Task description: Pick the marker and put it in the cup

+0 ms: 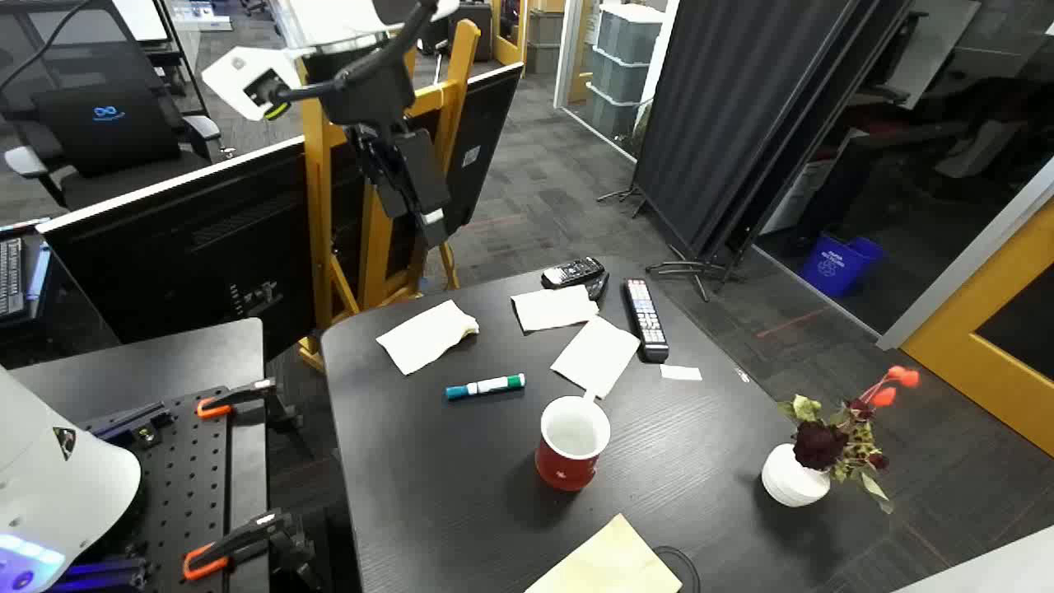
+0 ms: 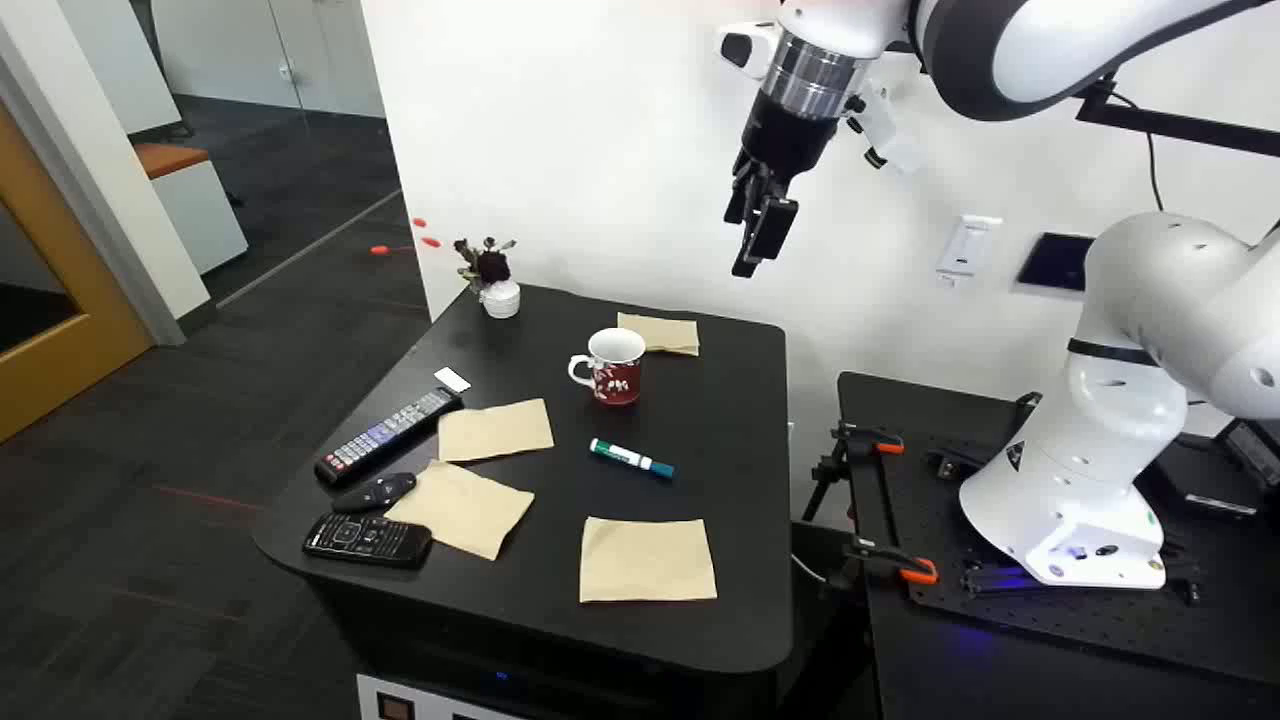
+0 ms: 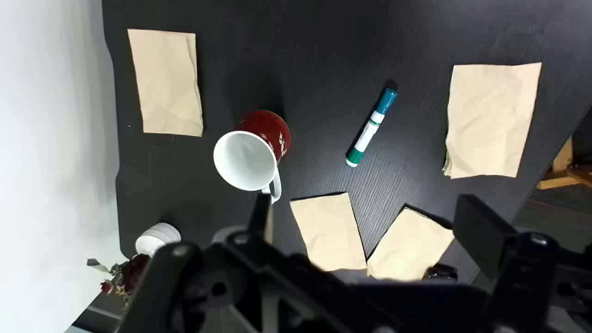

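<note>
The marker is slim, with a teal cap, a white label band and a green end. It lies on the dark table in both exterior views and in the wrist view. The cup, red with a white inside and a white handle, stands upright near the marker, apart from it, in both exterior views and in the wrist view. My gripper is high above the table in both exterior views. In the wrist view its fingers are wide apart with nothing between them.
Several beige napkins lie around the marker and cup. Remotes lie along one table side. A white vase with dried flowers stands near a table corner. A white wall borders the table.
</note>
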Controlling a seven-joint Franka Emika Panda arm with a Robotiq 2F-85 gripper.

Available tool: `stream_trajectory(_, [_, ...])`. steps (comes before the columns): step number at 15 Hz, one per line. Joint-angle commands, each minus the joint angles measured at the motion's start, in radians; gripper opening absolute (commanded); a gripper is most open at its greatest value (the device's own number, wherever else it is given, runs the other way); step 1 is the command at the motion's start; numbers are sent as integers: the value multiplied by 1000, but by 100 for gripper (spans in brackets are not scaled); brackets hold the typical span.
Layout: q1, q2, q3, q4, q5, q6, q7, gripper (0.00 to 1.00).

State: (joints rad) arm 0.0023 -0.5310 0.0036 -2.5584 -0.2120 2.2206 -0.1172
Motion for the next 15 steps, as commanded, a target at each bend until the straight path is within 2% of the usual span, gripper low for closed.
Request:
stream_trajectory(1, [0,0,0,2,1,-3,0,100])
stream_trajectory(10, [7,36,-1,-25,16,37,12,100])
stream_trajectory(15, [13,138,19,-70,49,163,80,100])
